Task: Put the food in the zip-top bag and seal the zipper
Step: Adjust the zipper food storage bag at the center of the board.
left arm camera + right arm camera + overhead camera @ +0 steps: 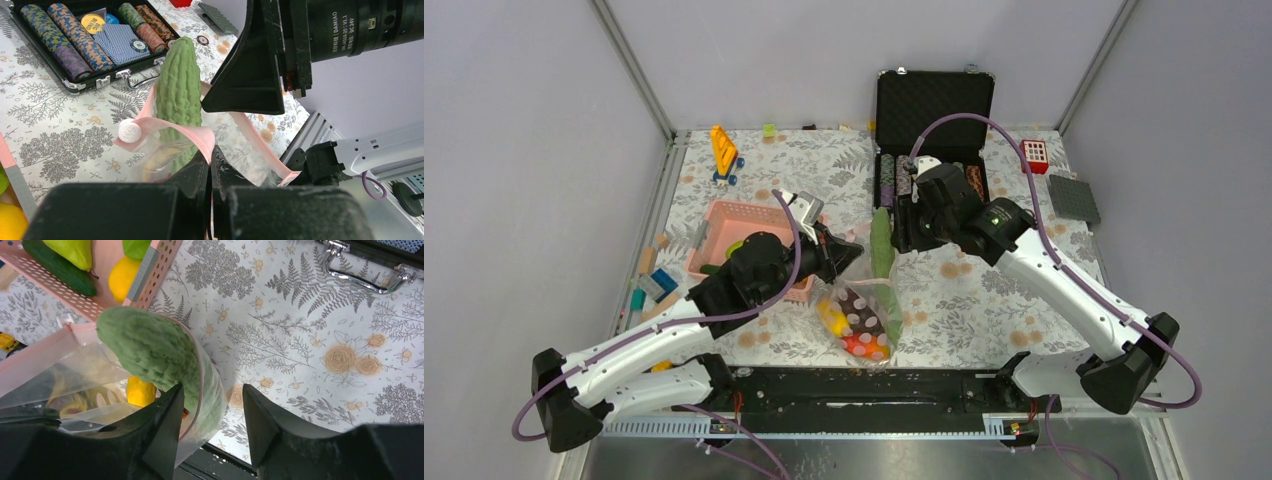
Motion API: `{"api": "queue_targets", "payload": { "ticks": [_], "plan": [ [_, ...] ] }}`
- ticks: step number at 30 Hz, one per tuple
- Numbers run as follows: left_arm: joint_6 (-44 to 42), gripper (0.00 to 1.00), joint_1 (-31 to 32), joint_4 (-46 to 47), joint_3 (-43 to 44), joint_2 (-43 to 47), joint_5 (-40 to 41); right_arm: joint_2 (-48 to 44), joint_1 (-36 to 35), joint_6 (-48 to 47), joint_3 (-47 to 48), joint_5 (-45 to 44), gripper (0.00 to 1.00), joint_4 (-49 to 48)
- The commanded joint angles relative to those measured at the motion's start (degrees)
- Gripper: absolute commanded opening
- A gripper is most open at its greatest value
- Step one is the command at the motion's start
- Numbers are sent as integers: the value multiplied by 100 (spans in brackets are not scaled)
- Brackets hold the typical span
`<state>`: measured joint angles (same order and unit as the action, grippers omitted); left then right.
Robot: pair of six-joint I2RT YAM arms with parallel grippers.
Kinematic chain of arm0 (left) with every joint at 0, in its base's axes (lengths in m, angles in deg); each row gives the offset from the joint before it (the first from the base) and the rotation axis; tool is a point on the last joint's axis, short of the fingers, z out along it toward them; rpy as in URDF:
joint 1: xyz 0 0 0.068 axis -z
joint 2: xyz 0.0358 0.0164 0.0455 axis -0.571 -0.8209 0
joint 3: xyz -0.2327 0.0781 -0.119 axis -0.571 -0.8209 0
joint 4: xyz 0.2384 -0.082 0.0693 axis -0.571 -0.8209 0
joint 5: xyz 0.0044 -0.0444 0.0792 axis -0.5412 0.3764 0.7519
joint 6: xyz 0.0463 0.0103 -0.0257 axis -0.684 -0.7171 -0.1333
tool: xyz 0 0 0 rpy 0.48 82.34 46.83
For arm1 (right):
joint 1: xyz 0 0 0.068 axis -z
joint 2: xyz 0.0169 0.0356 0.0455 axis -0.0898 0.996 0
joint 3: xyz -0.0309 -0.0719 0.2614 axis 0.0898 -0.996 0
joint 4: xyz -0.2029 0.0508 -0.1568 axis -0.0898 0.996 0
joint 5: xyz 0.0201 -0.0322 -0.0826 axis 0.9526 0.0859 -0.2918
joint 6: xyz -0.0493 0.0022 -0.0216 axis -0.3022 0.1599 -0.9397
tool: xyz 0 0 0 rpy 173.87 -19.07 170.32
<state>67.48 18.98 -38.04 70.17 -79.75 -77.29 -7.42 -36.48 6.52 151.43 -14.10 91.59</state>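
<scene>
L end effector [210,156] clenched on zipper [198,133]; R end effector [212,391] released beside 1 bitter melon.

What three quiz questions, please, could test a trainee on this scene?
1. True or false: the green bitter melon lies wholly inside the zip-top bag.
2. The left gripper is shut on: A) the zipper, B) the pink basket, C) a poker chip?
3. Fill in: the right gripper is ____.
Key: 1 false, it sticks out of the bag's mouth; 2 A; 3 open.
</scene>
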Motion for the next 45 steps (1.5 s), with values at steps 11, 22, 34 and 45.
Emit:
{"api": "queue_targets", "payload": {
  "ticks": [11,22,34,45],
  "plan": [
    [-186,0,-23,569,23,93,-140,150,15,-121,-67,852,47,7],
    [-162,0,-19,535,23,99,7,131,16,-301,72,788,0,-104],
    [612,0,-24,-770,1110,-879,1743,-1063,22,-1068,47,-483,0,-465],
    [771,6,-47,-1191,1359,-1139,2292,-1041,21,-936,-109,-999,0,-446]
  ]
}}
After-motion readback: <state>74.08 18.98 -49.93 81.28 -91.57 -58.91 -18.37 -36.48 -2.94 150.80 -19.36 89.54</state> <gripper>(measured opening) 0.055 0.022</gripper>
